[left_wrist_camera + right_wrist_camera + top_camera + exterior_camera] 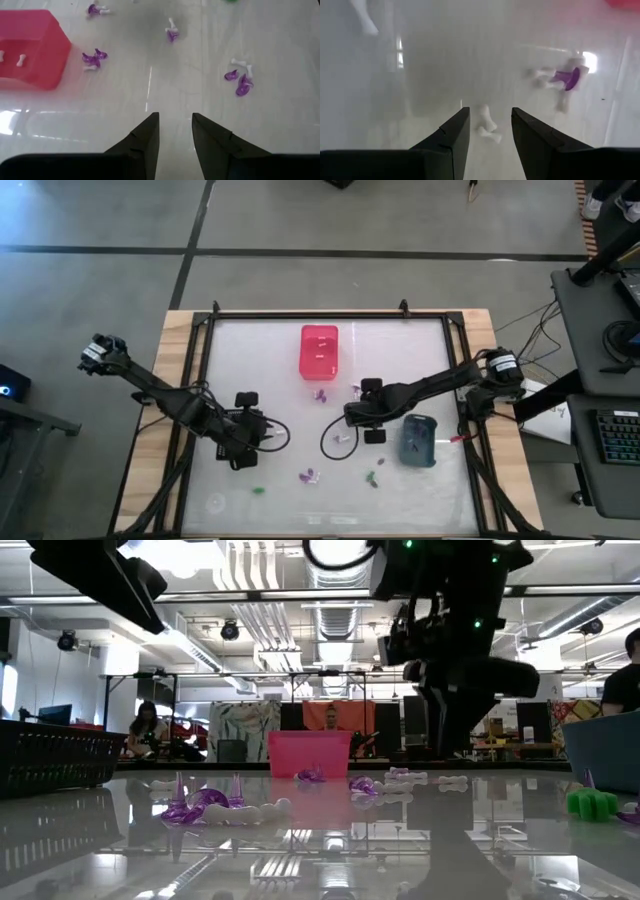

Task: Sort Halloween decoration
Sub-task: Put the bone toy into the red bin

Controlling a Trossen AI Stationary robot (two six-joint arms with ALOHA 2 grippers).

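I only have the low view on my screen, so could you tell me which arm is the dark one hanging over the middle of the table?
Observer: That is the right arm; in the high view its right gripper sits mid-table, between the pink bin and the grey-blue bin.
Operator: Is it holding anything?
Observer: No. Its wrist view shows open fingers with a white piece lying on the table just beyond them.
Operator: And the left arm?
Observer: The left gripper is open and empty above bare table, with purple pieces farther ahead.
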